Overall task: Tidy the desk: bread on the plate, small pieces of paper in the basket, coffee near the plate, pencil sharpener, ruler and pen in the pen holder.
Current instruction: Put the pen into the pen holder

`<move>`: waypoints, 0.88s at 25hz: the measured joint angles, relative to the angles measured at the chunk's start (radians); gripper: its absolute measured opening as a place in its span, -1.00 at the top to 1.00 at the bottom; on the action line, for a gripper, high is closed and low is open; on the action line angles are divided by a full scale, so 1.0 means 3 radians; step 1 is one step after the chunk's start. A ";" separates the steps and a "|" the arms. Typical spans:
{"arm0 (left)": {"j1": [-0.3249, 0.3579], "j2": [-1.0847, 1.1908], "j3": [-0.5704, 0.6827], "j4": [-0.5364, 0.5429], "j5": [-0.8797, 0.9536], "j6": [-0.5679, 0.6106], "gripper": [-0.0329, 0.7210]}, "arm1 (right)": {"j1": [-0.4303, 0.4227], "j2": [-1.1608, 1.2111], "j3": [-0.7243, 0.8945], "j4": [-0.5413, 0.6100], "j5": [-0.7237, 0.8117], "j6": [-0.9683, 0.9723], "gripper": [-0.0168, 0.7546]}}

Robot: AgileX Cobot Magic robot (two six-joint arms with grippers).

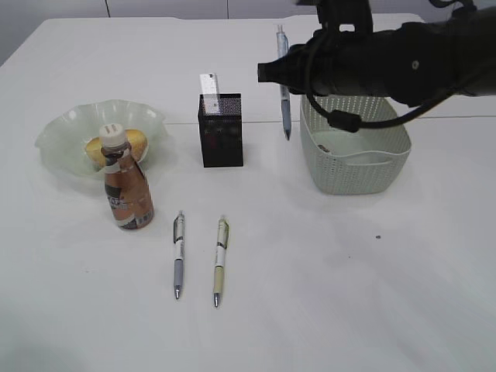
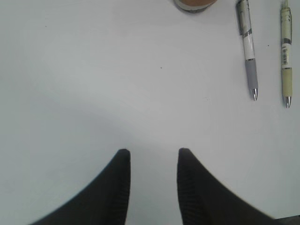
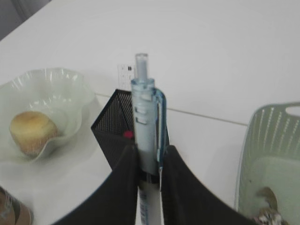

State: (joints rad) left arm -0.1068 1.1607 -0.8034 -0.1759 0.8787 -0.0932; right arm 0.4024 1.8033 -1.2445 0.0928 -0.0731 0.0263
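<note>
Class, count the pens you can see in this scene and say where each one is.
3. The blue pen is held upright in the right gripper; the grey pen and the cream pen lie side by side on the desk.

Wide bare desk point(image 1: 372, 302) across the lower right and bottom of the exterior view. Lower centre taken by two pens lying side by side, a grey one point(image 1: 178, 254) and a cream one point(image 1: 220, 261), a narrow lane between them. Left of centre blocked by the upright coffee point(image 1: 126, 179), just before the plate point(image 1: 54, 139). Middle blocked by the pen holder point(image 1: 221, 130), open strips on both flanks. Upper right crowded by the right arm point(image 1: 403, 58) above the basket point(image 1: 355, 151), a clamped pen point(image 1: 284, 81) hanging in the gap between holder and basket.
</note>
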 joint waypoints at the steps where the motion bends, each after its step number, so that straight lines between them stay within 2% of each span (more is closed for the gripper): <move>1: 0.0000 0.0000 0.0000 0.0000 0.0000 0.0000 0.24 | -0.0015 0.0048 -0.0059 0.0000 -0.0052 0.0051 0.77; 11: 0.0000 0.0000 0.0000 -0.0018 0.0000 0.0000 0.24 | -0.0092 0.0729 -0.0956 -0.0036 -0.0310 0.0731 0.77; 18: 0.0000 0.0000 0.0000 -0.0018 0.0000 0.0000 0.24 | -0.0092 0.1112 -0.1172 -0.0547 -0.0822 0.1473 0.77; 22: 0.0000 0.0000 0.0000 -0.0018 0.0000 0.0000 0.24 | -0.0092 0.1258 -0.1208 -0.0761 -0.1066 0.1643 0.77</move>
State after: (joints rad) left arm -0.1068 1.1607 -0.8034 -0.1812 0.8787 -0.0932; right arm 0.3747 2.1805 -1.6069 -0.1355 -0.3928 0.5193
